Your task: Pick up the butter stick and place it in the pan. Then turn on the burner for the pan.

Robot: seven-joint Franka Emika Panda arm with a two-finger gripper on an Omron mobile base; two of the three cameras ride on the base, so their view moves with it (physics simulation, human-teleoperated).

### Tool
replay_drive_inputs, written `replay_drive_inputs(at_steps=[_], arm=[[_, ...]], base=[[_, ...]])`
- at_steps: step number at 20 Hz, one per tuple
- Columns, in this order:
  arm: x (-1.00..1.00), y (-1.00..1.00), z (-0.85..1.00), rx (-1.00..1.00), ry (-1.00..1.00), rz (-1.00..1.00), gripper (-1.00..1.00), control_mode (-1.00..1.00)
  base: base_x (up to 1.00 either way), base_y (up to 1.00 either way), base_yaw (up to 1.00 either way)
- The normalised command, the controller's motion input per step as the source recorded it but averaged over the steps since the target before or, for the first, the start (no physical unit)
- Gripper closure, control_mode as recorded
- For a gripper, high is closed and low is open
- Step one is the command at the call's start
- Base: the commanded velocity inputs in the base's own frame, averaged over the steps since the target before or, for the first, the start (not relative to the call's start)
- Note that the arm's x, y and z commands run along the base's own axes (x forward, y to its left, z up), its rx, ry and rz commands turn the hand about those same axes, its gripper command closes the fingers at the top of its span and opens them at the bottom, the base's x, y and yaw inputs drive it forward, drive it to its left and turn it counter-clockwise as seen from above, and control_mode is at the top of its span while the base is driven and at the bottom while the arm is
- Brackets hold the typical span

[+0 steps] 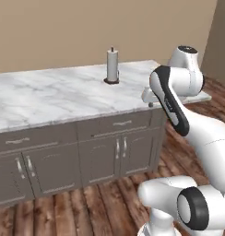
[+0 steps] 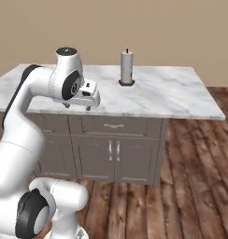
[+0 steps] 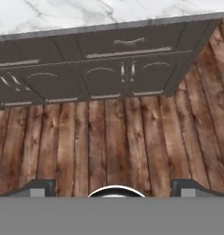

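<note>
So the gripper (image 2: 78, 106) hung in the air in front of the marble-topped island (image 2: 172, 95), fingers (image 3: 42, 187) spread wide with nothing between them, touching nothing. One paper towel holder (image 2: 127, 68) stood on the counter. The hand camera looked down at the wood floor (image 3: 109, 142) and dark cabinets (image 3: 104, 73). Couldn't spot the butter stick, pan or burner.

Island w/ marble counter (image 1: 50, 94), grey cabinets (image 1: 63, 159) below; paper towel roll (image 1: 112, 66) upright near counter's far edge; wood floor (image 1: 105, 205); white arm (image 1: 188, 120) at right
</note>
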Motion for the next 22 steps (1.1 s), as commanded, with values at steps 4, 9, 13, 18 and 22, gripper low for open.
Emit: replay_drive_inputs(at_steps=[4, 9, 13, 18, 22], arm=[[0.0, 0.0, 0.0, 0.0, 0.0, 0.0, -1.0, 1.0], [0.0, 0.0, 0.0, 0.0, 0.0, 0.0, -1.0, 1.0], [0.0, 0.0, 0.0, 0.0, 0.0, 0.0, -1.0, 1.0], [0.0, 0.0, 0.0, 0.0, 0.0, 0.0, -1.0, 1.0], [0.0, 0.0, 0.0, 0.0, 0.0, 0.0, -1.0, 1.0]], base=[[0.06, 0.04, 0.89], [0.13, 0.01, 0.89], [0.21, 0.0, 0.91], [0.23, 0.0, 0.92], [0.27, 0.0, 0.91]])
